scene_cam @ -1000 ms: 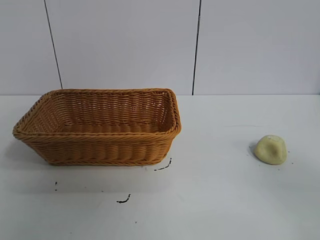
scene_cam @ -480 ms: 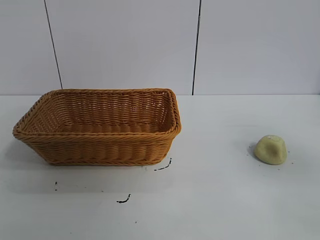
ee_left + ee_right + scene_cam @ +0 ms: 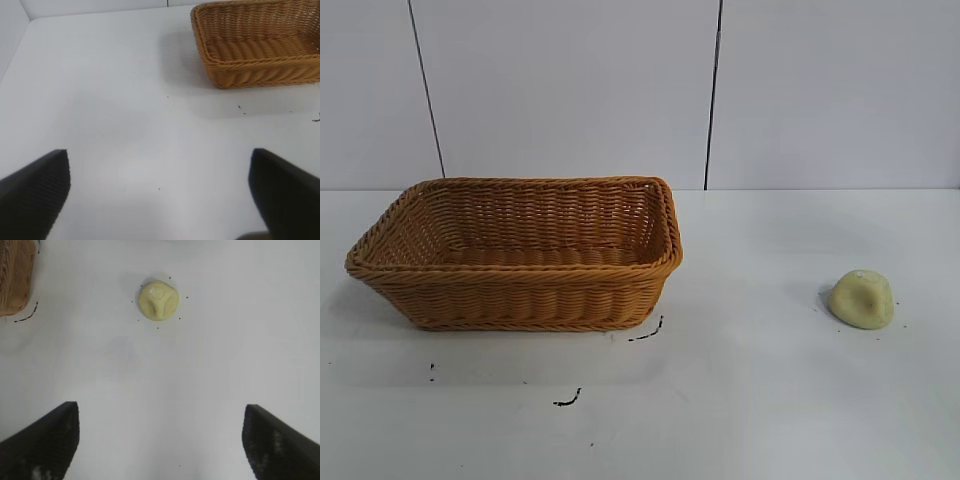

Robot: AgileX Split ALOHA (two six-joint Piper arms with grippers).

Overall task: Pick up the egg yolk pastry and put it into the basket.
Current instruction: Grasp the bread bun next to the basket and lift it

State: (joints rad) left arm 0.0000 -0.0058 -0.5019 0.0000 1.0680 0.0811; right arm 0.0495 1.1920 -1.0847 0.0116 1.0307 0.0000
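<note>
Exterior view: basket (image 3: 515, 255) sits left on the white table (image 3: 760, 400), egg yolk pastry (image 3: 862, 299) lies far right, well apart; no arms visible. Left wrist view: left gripper (image 3: 160, 192) hangs spread wide, released, over bare table, basket beyond. Right wrist view: right gripper (image 3: 160, 440) spread wide, released, above table; pastry ahead, untouched.

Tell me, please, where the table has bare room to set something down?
Bare table lies between the basket and the egg yolk pastry, and along the whole front edge. The basket's inside is empty too. Nowhere is crowded.
</note>
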